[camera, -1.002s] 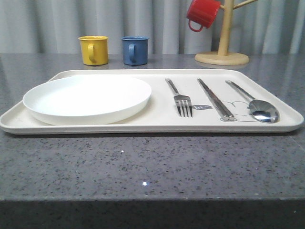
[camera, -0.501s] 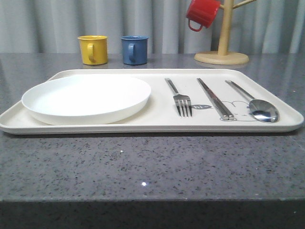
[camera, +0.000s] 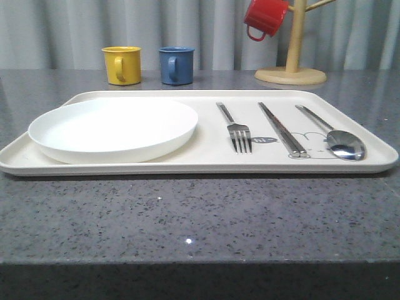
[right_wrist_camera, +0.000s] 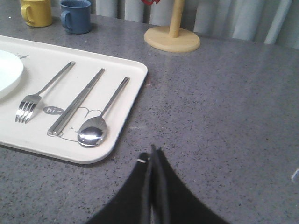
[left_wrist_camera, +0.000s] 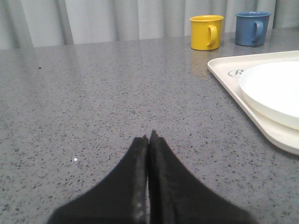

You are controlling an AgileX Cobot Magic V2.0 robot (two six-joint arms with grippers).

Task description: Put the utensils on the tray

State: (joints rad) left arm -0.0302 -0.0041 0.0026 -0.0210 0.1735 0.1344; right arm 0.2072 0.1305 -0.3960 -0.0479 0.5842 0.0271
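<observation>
The cream tray (camera: 206,164) lies across the grey table, also seen as the tray (right_wrist_camera: 126,70) and the tray (left_wrist_camera: 224,74). On its right half rest a silver fork (camera: 237,130), a pair of chopsticks (camera: 281,129) and a spoon (camera: 337,140), side by side; the fork (right_wrist_camera: 39,93), chopsticks (right_wrist_camera: 79,100) and spoon (right_wrist_camera: 100,121) also show in the right wrist view. My left gripper (left_wrist_camera: 148,136) is shut and empty over bare table, left of the tray. My right gripper (right_wrist_camera: 153,150) is shut and empty, off the tray's right corner.
A round white plate (camera: 112,128) fills the tray's left half. Behind the tray stand a yellow mug (camera: 122,65) and a blue mug (camera: 176,65). A wooden mug stand (camera: 291,74) at the back right holds a red mug (camera: 265,17).
</observation>
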